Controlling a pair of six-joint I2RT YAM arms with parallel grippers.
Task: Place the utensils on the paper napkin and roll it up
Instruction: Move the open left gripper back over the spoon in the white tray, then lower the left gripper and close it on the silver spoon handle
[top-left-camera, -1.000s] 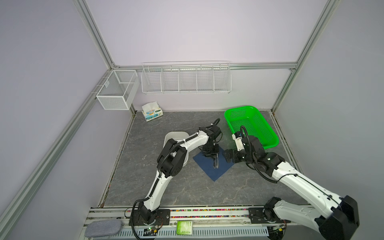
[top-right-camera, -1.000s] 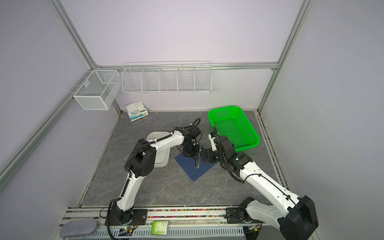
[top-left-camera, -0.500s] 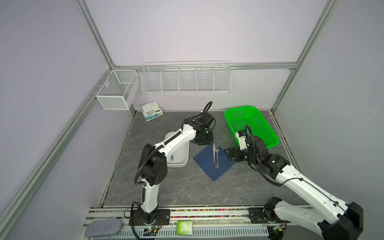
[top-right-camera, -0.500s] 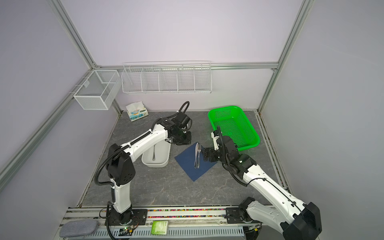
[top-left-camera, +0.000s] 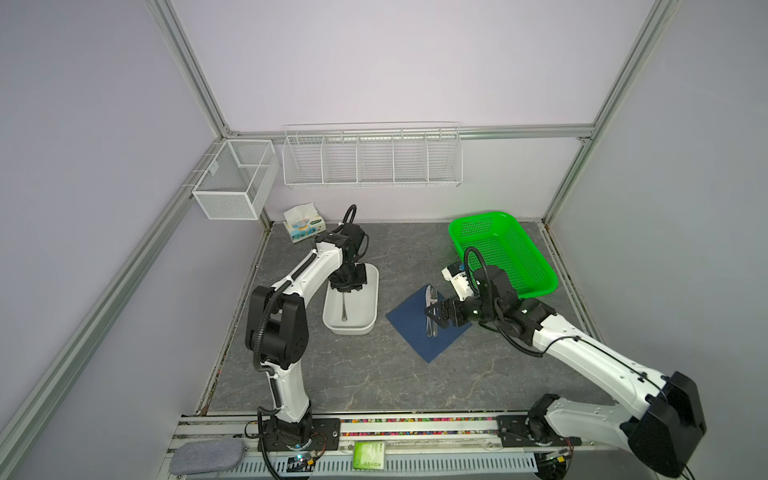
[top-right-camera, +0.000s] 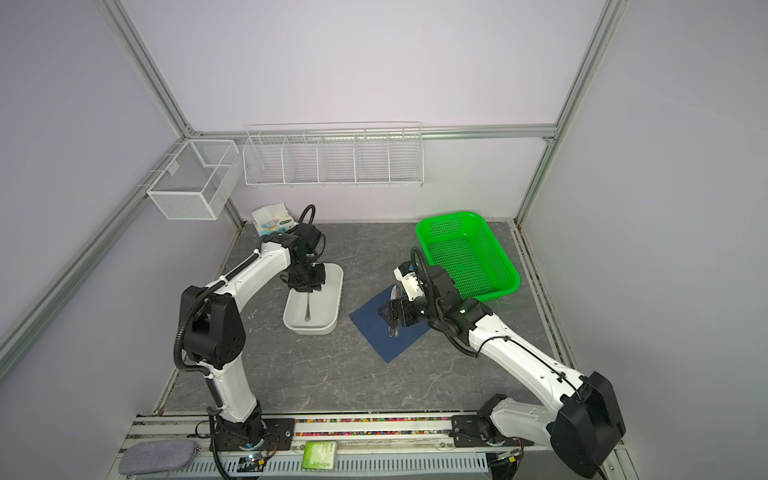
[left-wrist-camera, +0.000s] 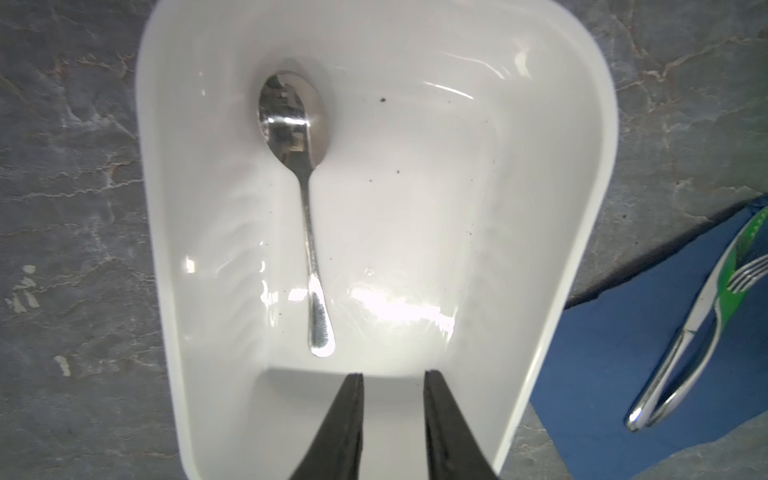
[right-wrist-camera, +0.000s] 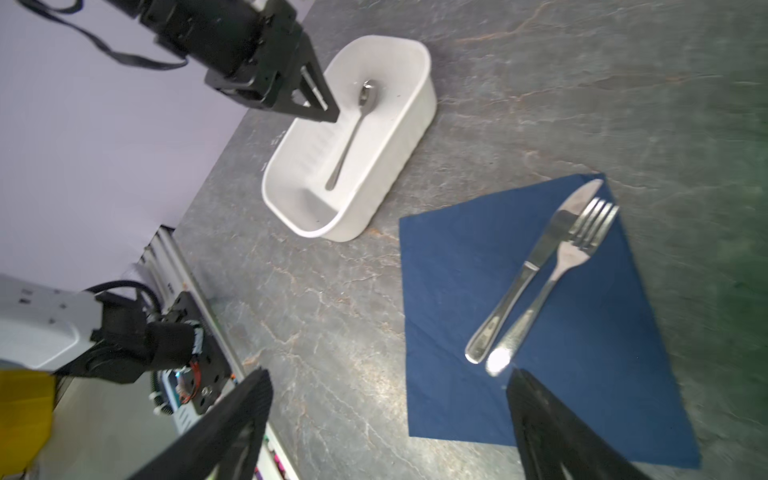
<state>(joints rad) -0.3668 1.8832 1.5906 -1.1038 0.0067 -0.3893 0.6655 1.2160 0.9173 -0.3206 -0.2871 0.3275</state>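
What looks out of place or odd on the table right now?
The spoon lies alone in the white tub, apart from the knife and fork lying side by side on the navy napkin. A few dark specks dot the tub's floor. Nothing looks spilled or damaged.

Place: robotics lab test cell
Enclosure: plain pale lilac wall panels (top-left-camera: 395, 62), silver aluminium frame posts (top-left-camera: 200, 83)
Surface: grey marbled stone-look tabletop (top-left-camera: 353, 374)
Rig: two white-and-black robot arms (top-left-camera: 307, 274) on a metal base rail (top-left-camera: 415, 424)

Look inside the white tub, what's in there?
Just one shiny spoon, lying flat on the tub's floor. The left arm covers the tub's far end in both top views.
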